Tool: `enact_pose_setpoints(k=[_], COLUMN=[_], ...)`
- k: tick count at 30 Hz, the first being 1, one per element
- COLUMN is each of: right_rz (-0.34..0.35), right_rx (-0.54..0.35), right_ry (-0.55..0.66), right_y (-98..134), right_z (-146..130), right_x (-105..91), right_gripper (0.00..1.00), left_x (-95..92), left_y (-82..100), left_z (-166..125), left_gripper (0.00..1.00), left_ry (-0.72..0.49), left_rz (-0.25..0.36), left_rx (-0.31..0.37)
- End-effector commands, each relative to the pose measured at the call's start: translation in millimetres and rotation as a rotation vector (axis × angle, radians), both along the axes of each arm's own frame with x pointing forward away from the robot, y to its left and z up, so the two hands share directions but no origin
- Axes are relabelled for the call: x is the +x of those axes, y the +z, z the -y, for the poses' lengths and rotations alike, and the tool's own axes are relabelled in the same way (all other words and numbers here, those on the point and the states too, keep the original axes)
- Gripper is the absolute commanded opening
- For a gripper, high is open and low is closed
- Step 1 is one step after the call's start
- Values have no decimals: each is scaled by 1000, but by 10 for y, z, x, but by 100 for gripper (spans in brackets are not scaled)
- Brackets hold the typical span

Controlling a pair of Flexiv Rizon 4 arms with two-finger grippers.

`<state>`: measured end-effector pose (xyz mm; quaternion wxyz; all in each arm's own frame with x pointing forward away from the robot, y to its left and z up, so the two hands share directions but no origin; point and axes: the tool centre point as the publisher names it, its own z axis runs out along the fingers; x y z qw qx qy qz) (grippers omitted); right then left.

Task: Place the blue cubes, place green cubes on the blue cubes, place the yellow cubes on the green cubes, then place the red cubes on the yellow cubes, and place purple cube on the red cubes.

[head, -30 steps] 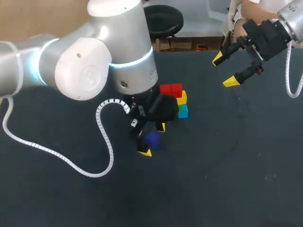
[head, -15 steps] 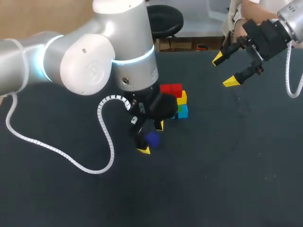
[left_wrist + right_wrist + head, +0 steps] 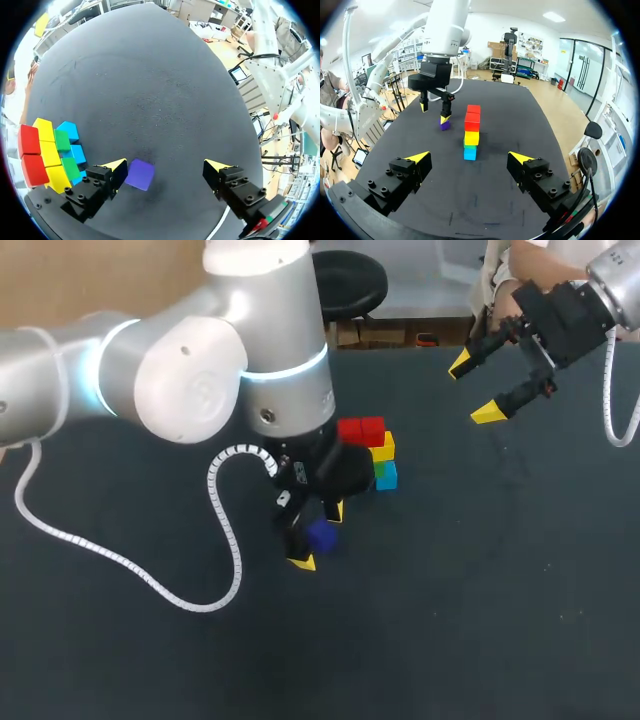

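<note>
Two yellow tips of the left gripper (image 3: 167,170) stand wide, nothing clamped.
- The purple cube (image 3: 140,174) lies between them on the table (image 3: 450,590). It is off-centre: just beside one finger, well apart from the other. I cannot tell whether that nearer finger touches it.
- Cube has no long axis. In the left wrist view its faces look slightly turned against the line between the fingers, so closing may nudge it square first.
- The stack (image 3: 378,455) lies to the right and a little farther off, near the gripper but not touching. From the table up: blue, green, yellow, with the red cubes (image 3: 362,430) on top. The top is bare, so I judge purple the last piece.
- Coming move: close, lift, carry right and far, above red height.
- The right gripper (image 3: 475,390) hangs far right, fingers spread and empty, well apart from the stack. Left arm is plainly the nearer.
</note>
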<state>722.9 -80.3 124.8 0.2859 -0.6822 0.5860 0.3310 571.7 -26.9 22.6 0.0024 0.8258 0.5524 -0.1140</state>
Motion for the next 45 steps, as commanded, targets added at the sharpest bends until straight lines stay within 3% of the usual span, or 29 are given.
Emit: enact_pose_setpoints(k=[1,25,40,44,45], right_rz=[0,0,0,0,0], right_rx=[-1,-1,-1,-1,-1], right_ry=[-1,-1,-1,-1,-1], right_y=[3,3,3,3,3], right_z=[-1,-1,-1,-1,-1], right_x=[-5,-5,-5,-5,-5], right_gripper=[100,100,100,100,100], left_x=[57,142,210,192,185], left_y=[-20,-77,-101,-101,-114], left_z=[33,-3,12,16,11], left_gripper=[100,100,100,72,71], left_ry=[-6,43,43,41,43], left_rz=[-12,-1,5,5,1], left_rx=[13,50,38,41,43])
